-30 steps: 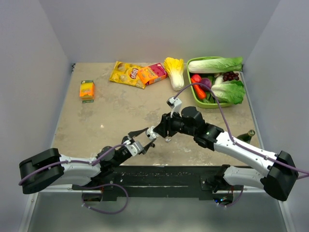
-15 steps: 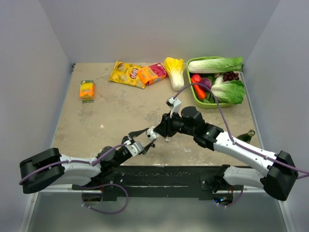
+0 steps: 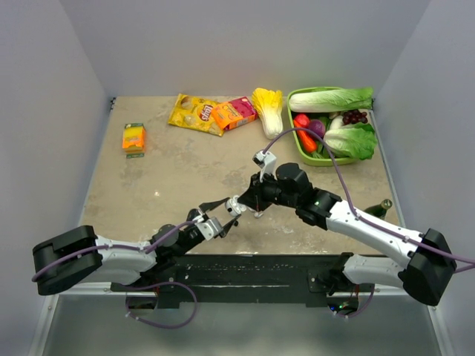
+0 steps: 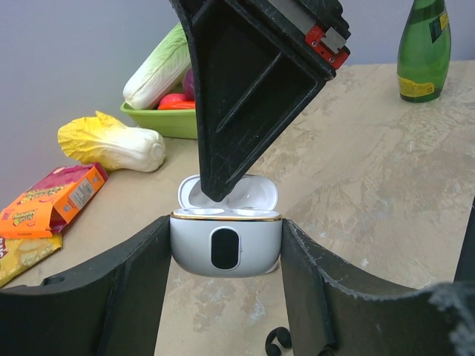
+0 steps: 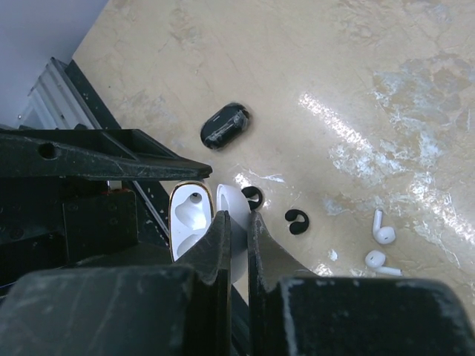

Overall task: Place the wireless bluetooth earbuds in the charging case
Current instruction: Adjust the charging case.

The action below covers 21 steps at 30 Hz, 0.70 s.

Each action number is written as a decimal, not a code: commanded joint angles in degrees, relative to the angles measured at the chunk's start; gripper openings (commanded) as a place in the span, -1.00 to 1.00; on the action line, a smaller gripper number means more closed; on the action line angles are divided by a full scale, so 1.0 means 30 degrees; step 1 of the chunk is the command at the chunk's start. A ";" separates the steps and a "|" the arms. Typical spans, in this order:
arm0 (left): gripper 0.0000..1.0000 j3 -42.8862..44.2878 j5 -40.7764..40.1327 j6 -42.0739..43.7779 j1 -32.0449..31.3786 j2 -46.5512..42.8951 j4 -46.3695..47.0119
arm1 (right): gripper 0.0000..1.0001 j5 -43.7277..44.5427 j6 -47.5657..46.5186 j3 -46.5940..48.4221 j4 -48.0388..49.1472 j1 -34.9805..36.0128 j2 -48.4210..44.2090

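My left gripper (image 4: 226,256) is shut on the white charging case (image 4: 226,241), holding it by its sides well above the table; it has a gold rim and its lid stands open. My right gripper (image 5: 237,222) comes from above and is pinched on the open lid (image 5: 231,204). The case's sockets (image 5: 189,222) look empty. Two black C-shaped earbuds (image 5: 253,196) (image 5: 297,221) lie on the table just beyond the case. Two white earbuds (image 5: 384,233) (image 5: 375,259) lie further right. In the top view both grippers (image 3: 223,215) (image 3: 241,202) meet at the front middle.
A black oval case (image 5: 224,126) lies on the table beyond the white case. A green bottle (image 3: 377,209) stands at the right. A green basket (image 3: 295,144) of vegetables, a cabbage (image 3: 269,110), a snack box (image 3: 234,113), a chips bag (image 3: 194,113) and an orange box (image 3: 134,138) lie at the back.
Both arms have shifted only very slightly. The left gripper still holds the case and the right gripper stays at its lid.
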 commanded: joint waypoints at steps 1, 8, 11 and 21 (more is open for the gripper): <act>-0.76 0.0502 -0.0282 -0.0229 -0.0116 -0.0056 0.6666 | -1.00 0.0465 -0.1737 0.1275 -0.0996 0.0008 -0.0537; 0.39 0.1116 -0.1541 -0.0933 -0.0116 -0.0671 0.3682 | -1.00 0.1053 -0.3466 0.2272 -0.2315 0.0008 -0.1418; 0.99 0.1293 -0.1922 -0.0962 -0.0116 -0.0613 0.3530 | -1.00 0.0935 -0.3526 0.2390 -0.2404 0.0008 -0.1476; 1.00 0.1850 -0.3270 -0.3125 -0.0116 -0.1109 0.1159 | -1.00 0.2161 -0.3994 0.3032 -0.2754 0.0037 -0.2705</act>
